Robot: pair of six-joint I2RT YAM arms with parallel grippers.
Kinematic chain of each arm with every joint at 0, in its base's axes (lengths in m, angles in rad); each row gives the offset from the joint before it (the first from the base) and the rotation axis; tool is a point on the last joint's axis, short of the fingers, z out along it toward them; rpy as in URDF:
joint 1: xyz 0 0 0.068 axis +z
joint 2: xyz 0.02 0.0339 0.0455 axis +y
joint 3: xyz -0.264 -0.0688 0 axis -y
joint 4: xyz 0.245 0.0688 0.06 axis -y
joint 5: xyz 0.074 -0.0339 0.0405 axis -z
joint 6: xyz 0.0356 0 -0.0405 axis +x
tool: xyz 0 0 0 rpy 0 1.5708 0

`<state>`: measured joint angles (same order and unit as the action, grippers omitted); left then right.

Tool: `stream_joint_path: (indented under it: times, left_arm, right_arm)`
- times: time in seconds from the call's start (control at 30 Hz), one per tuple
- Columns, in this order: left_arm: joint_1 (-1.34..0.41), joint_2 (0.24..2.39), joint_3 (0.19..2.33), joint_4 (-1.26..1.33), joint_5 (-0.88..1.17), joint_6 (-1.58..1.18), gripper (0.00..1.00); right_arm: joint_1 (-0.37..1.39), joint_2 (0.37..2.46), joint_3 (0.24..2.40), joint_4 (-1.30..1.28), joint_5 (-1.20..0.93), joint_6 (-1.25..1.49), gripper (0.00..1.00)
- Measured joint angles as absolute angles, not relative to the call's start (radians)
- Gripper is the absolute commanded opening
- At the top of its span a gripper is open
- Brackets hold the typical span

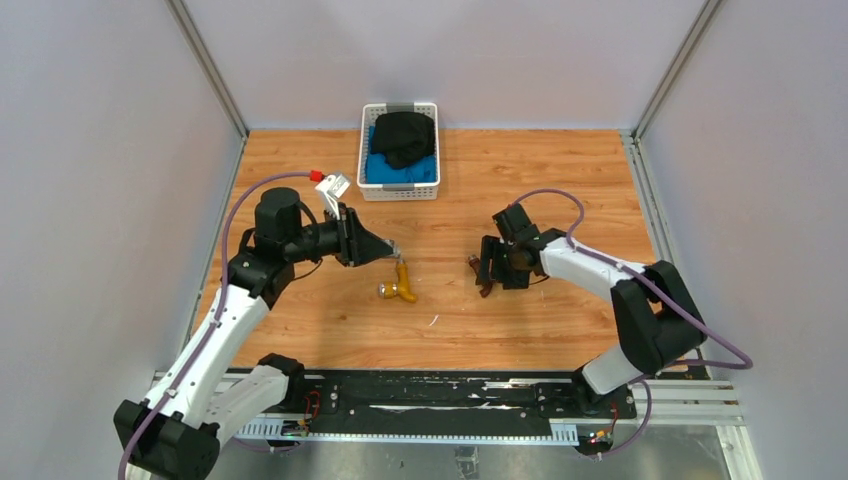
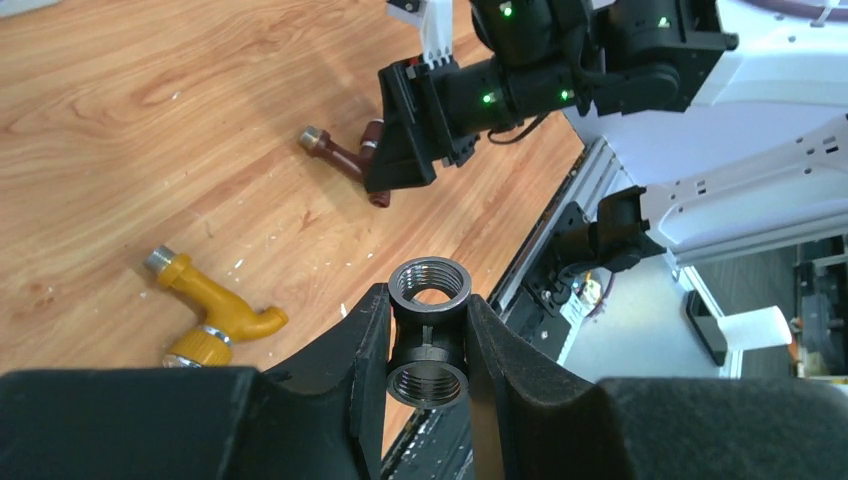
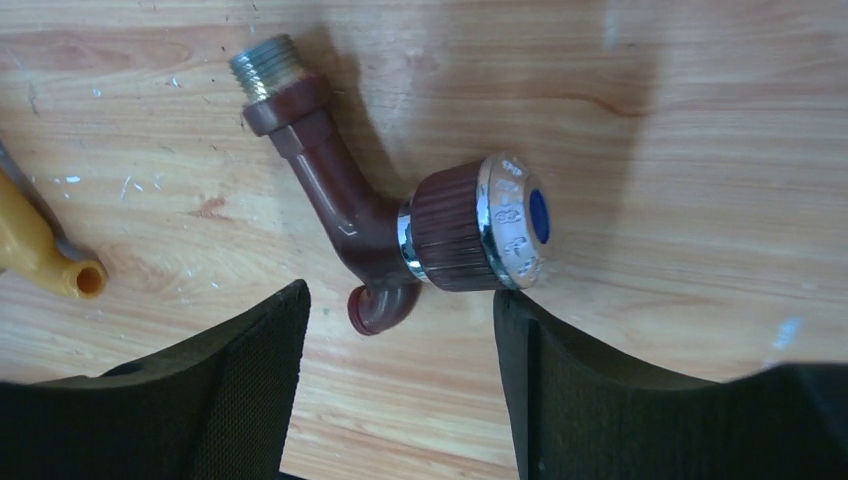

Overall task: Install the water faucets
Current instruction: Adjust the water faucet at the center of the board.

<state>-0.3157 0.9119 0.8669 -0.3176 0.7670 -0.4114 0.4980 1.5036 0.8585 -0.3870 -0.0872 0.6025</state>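
The right end effector (image 3: 400, 310) hangs low over the wooden surface (image 1: 540, 180) with its fingers (image 3: 250, 370) apart and nothing gripped. The dark reddish-brown metal faucet (image 3: 350, 215), which has a silvery threaded end and a blue-marked round knob, lies flat on the surface just ahead of those fingertips. Its short spout tip sits at the mouth of the gap. The knob lies just ahead of one finger, and the threaded end points farther away.

The left end effector (image 2: 428, 300) is clamped on a stubby dark grey threaded metal fitting (image 2: 430, 335), held off the surface with one threaded mouth facing out past the fingertips. The brass-yellow metal faucet (image 1: 402, 285) lies on the surface just below and ahead of it, between the two end effectors.

The likely next step is closing on the brown faucet, and that is where trouble could start. Only the narrow, rounded spout tip lies at the gap, so the pads may pinch it off-centre and squirt the faucet forward. One finger could also catch the knob and swing the body round. A lopsided hold would leave the threaded end sagging and invite cross-threading at the fitting. The fitting itself is held across a slim waist and could twist under screwing torque.
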Motion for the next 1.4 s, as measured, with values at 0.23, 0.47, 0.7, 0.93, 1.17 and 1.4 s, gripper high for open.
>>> stream_joint_path:
  times: [0.23, 0.47, 0.7, 0.93, 1.17, 1.4]
  left_arm:
    - [-0.310, 0.943, 0.855, -0.311, 0.748, -0.478, 0.00]
    - [-0.310, 0.966, 0.852, -0.299, 0.759, -0.495, 0.00]
    - [-0.310, 1.037, 0.853, -0.278, 0.853, -0.490, 0.00]
    - [-0.310, 1.075, 0.853, -0.168, 1.079, -0.440, 0.00]
    - [-0.310, 1.035, 0.918, -0.036, 1.251, -0.366, 0.00]
    - [-0.310, 1.031, 0.989, -0.051, 1.291, -0.275, 0.00]
  right_arm:
    - [0.570, 1.596, 0.881, -0.318, -0.012, 0.707, 0.34]
    - [0.574, 1.578, 0.890, -0.235, 0.028, 0.676, 0.00]
    - [0.574, 1.406, 0.782, -0.228, -0.016, 0.453, 0.00]
    - [0.587, 0.909, 0.719, -0.187, -0.173, 0.217, 0.00]
    - [0.715, 0.724, 0.728, -0.185, -0.189, 0.033, 0.00]
    - [0.809, 0.892, 0.872, -0.402, 0.091, -0.032, 0.00]
